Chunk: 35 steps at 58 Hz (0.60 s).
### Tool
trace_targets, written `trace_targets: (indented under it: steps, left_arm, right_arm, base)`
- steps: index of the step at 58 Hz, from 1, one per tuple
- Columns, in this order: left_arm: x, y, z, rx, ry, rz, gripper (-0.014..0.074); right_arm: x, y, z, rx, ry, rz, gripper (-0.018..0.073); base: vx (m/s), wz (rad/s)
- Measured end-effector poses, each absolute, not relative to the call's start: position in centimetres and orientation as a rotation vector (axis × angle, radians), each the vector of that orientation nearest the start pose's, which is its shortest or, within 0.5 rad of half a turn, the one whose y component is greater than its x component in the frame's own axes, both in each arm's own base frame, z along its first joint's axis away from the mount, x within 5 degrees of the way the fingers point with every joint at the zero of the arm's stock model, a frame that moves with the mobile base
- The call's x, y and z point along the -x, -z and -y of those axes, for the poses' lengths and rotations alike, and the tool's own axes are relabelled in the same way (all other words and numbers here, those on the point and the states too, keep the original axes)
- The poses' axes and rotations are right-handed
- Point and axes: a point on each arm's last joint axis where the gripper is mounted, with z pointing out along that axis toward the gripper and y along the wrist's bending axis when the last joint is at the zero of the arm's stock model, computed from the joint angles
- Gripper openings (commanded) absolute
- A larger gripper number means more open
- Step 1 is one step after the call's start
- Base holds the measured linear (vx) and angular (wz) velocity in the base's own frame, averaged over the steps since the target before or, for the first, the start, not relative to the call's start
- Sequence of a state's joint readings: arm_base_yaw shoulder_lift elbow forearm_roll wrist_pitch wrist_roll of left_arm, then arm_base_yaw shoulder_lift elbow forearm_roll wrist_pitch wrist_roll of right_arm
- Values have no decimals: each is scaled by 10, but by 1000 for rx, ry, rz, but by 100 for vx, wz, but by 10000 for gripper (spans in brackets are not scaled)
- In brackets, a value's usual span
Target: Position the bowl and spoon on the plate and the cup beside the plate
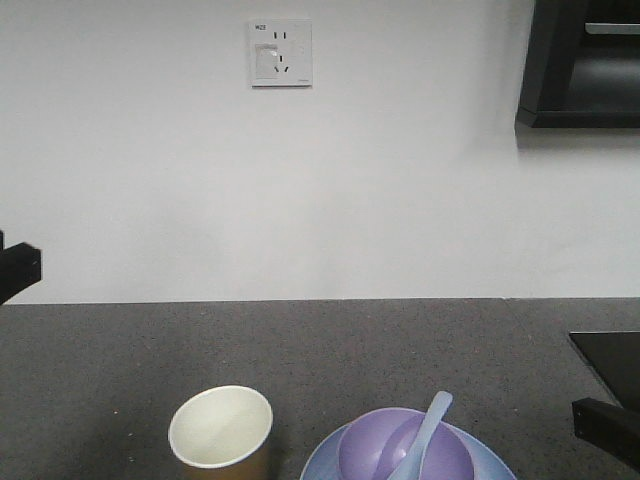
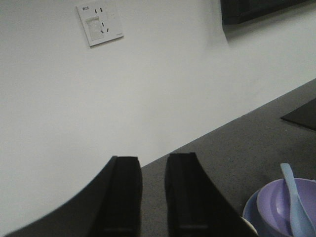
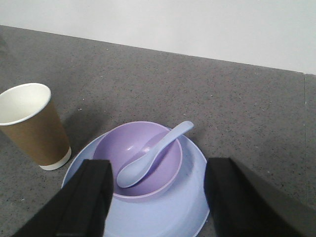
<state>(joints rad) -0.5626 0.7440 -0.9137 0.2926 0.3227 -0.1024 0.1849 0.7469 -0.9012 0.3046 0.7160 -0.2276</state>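
Plate (image 3: 163,217): light blue, shallow, raised rim; flat on the dark speckled counter (image 3: 197,89). Looks light and stiff, probably slick; best taken at the rim if moved at all.

Bowl (image 3: 148,163): lavender, smooth; sits upright on the plate, toward its rear-left part in the right wrist view. Likely light and rigid with slippery walls; a pinch across the rim would serve.

Spoon (image 3: 153,153): pale bluish-white; scoop down inside the bowl, handle leaning up over the bowl's rim toward the wall. Light and hard by the look of it; the stubby handle is the natural hold, and a nudge could tip it out.

Cup (image 3: 32,123): brown paper, white rim and base band, cream inside, empty; upright on the counter just beside the plate, on its left in the front view. Whether it touches the plate cannot be told. Thin, crushable walls; calls for a gentle side grip at mid-height.

Left gripper (image 2: 153,197): jaws a narrow gap apart, holding nothing; raised, aimed at the wall.

Right gripper (image 3: 155,197): jaws wide apart, holding nothing; raised, back from the plate and aimed toward it.

Judgement: layout appears complete.
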Motion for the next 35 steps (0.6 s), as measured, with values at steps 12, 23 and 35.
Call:
trace_targets:
  steps: [12, 23, 35]
  left_arm:
    - [-105, -422, 55, -483, 236, -1523, 220]
    - [-103, -422, 54, -481, 235, -1525, 220]
    - [-103, -422, 54, -481, 235, -1525, 219]
  right_arm:
    - [-132, -386, -43, 307, -321, -2004, 469]
    - [-132, -385, -43, 307, -321, -2005, 469]
    - [-132, -385, -43, 307, -321, -2005, 469]
  base:
    - [0, 0]
    - [0, 0]
    - [0, 0]
